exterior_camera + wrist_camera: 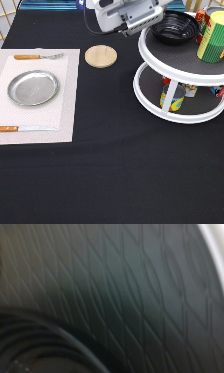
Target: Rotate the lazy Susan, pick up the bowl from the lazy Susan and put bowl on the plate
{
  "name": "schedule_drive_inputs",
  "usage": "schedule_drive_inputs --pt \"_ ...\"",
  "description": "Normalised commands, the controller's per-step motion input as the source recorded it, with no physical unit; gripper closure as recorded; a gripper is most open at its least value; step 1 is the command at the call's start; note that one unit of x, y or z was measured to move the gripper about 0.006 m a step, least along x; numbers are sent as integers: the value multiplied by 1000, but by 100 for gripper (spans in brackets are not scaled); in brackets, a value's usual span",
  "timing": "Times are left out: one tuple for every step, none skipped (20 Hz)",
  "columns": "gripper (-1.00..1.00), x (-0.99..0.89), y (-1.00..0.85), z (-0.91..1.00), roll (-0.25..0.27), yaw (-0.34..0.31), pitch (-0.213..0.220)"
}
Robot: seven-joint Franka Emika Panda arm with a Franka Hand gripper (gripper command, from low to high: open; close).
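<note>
The glossy black bowl (175, 26) sits on the top tier of the white two-tier lazy Susan (170, 62) at the exterior view's top right. My gripper (146, 21) reaches in from the exterior view's top and is at the bowl's left edge, just over the turntable's rim. The wrist view shows the dark grey non-slip surface (130, 290) from close by, with the bowl's ridged black rim (45, 347) in one corner. The silver plate (33, 88) lies empty on a pale placemat (67, 100) at the exterior view's left.
A yellow-green can (212, 39) and a red can (202, 19) stand on the top tier beside the bowl. Small cans (173, 97) stand on the lower tier. A round wooden coaster (100, 55) lies between placemat and turntable. A fork (37, 57) and a knife (25, 129) flank the plate.
</note>
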Motion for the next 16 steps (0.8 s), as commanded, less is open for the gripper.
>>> schedule_drive_inputs --pt "-100 -569 220 -51 -93 -104 -100" --pt "-100 -563 211 0 -99 -104 -101" --pt "-100 -563 203 0 -102 -104 -102" --pt "-100 -560 200 0 -108 -102 -103" --pt "-100 -554 197 0 -108 -101 -107" --pt "-100 -531 229 -57 -127 -98 -118" --pt "-100 -506 260 -103 -149 -93 -127" --pt "-100 -517 237 -111 -150 -89 -131" --pt "-100 -514 220 -166 -138 -78 -130" --pt "-100 -391 146 -246 -124 -55 -111" --pt "-100 -323 194 -223 -152 -47 -101" --pt "100 -314 160 -169 -165 -47 -99" --pt "100 -297 166 -83 -187 -47 -97" --pt "100 -297 180 0 -206 -48 -101" --pt "100 -249 223 0 -231 -45 -103" --pt "100 -234 243 17 -238 -43 -101"
